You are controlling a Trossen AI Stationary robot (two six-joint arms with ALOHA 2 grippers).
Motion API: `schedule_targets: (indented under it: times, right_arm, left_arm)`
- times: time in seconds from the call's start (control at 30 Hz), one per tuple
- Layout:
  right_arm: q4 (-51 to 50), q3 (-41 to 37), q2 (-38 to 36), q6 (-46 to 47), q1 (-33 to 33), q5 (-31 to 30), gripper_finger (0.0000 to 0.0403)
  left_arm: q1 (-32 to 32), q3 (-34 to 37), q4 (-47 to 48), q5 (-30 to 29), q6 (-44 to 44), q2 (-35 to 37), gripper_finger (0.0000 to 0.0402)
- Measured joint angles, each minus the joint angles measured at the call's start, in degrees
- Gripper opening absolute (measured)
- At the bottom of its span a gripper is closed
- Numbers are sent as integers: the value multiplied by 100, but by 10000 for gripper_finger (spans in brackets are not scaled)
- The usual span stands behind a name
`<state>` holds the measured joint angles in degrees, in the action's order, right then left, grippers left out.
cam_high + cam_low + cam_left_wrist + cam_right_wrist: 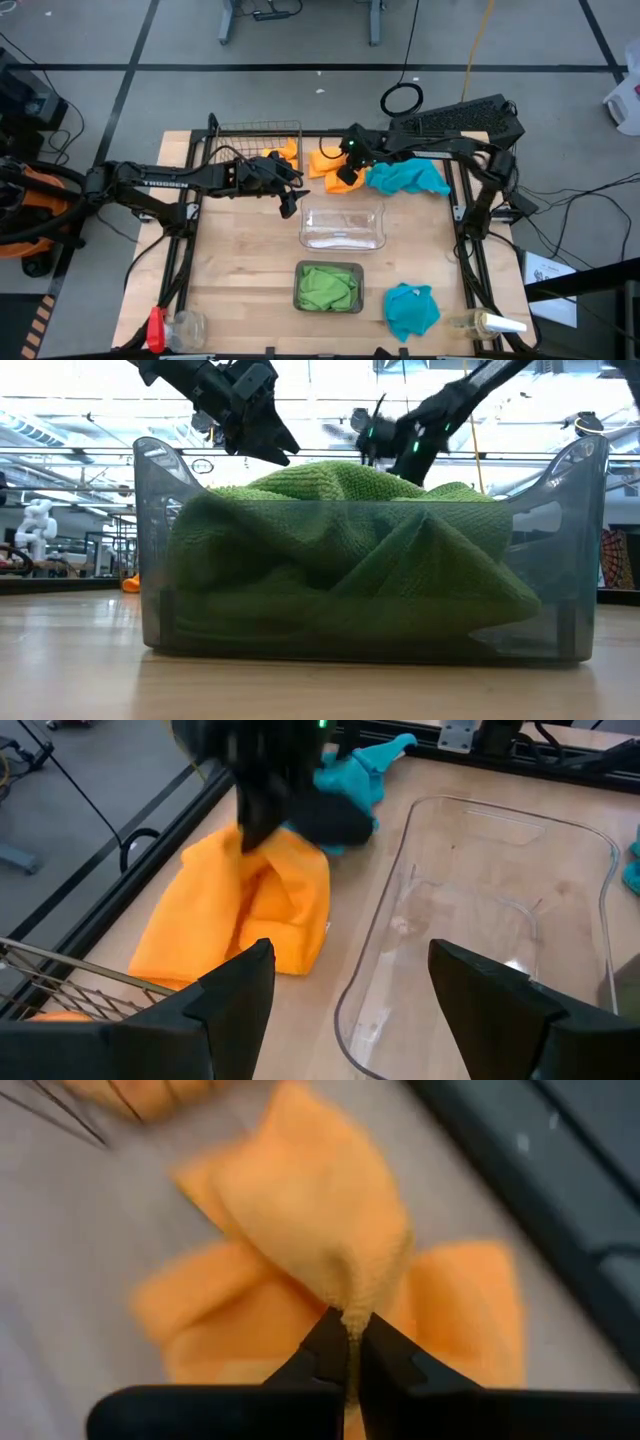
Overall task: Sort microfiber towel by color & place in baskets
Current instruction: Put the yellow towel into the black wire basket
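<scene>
Right, my right gripper point(350, 1335) is pinching the orange microfiber towel point(320, 1230); the brown wire-mesh basket point(250, 140) is lying just left; the left gripper point(350, 990) is hovering wide.

I see an orange towel point(326, 160) pinched in my black right gripper point(347, 176), w/ a 2nd orange towel point(284, 152) in the brown wire basket point(250, 133). Two teal towels: one point(407, 178) by the back right, one point(411, 308) at the front right. Light green towel point(327, 287) fills the grey tray point(299, 272); in the low view the tray wall looks smoky, see-through. Clear tray point(343, 227) shows pale wood thru it. Table point(240, 280) is light wood w/ a black frame. Left gripper point(289, 203) black, arm dark w/ white lettering. Green LED lit on the right wrist. Red-capped clear bottle point(172, 328) front left.
</scene>
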<state>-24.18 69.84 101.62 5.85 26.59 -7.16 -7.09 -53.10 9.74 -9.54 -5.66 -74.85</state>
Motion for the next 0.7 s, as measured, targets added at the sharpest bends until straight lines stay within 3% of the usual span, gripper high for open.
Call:
schedule_targets:
  times: [0.2, 0.33, 0.53, 0.63, 0.7]
  right_arm:
    - [0, 2, -1332, -128, -342, -1, 1]
    - [151, 2, -2020, -268, -725, -39, 1]
    - [585, 2, -2496, -831, -1329, -52, 1]
    - [786, 2, -2547, -1046, -1516, -74, 0]
    - [1068, 2, -2550, -1149, -1583, -100, 0]
  left_arm:
    - [0, 0, -175, -93, 283, -2, 269]
    - [0, 0, -931, -146, 836, -2, 269]
    - [0, -4, -2380, -144, 1669, -3, 269]
    - [0, -7, -2691, -74, 1666, -2, 269]
    - [12, -6, -2697, 283, 1618, -4, 269]
